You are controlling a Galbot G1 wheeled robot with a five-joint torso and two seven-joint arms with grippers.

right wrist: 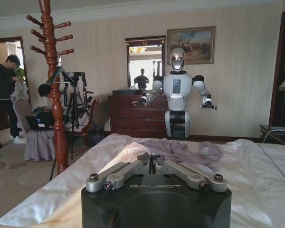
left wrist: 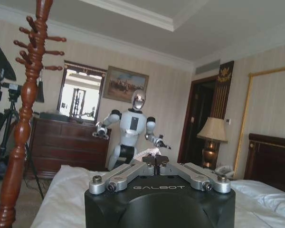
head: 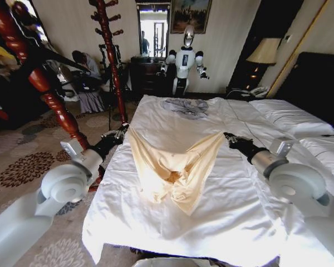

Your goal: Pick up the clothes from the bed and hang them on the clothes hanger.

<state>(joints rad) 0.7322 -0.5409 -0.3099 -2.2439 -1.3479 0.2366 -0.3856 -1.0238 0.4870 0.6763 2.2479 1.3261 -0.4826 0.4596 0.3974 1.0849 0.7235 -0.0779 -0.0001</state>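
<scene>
Both grippers, left gripper (head: 121,133) and right gripper (head: 229,137), pinched closed on the clothes (head: 172,161) stretched above the bed (head: 239,222); thin fabric could slip from 1 grip, dropping that side.

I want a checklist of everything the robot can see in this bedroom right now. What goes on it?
Surface: bed, white duvet, pillows on the robot's right.
Job's things: cream-yellow garment lifted and stretched between both grippers, its middle sagging to the duvet.
Clutter: grey-blue garment crumpled at the far end.
Grippers: left gripper shut on one corner; right gripper shut on the other.
Cables: thin dark line across the duvet, possibly stitching.
Surroundings: wooden coat stand, dresser, white humanoid robot, lamp.
</scene>
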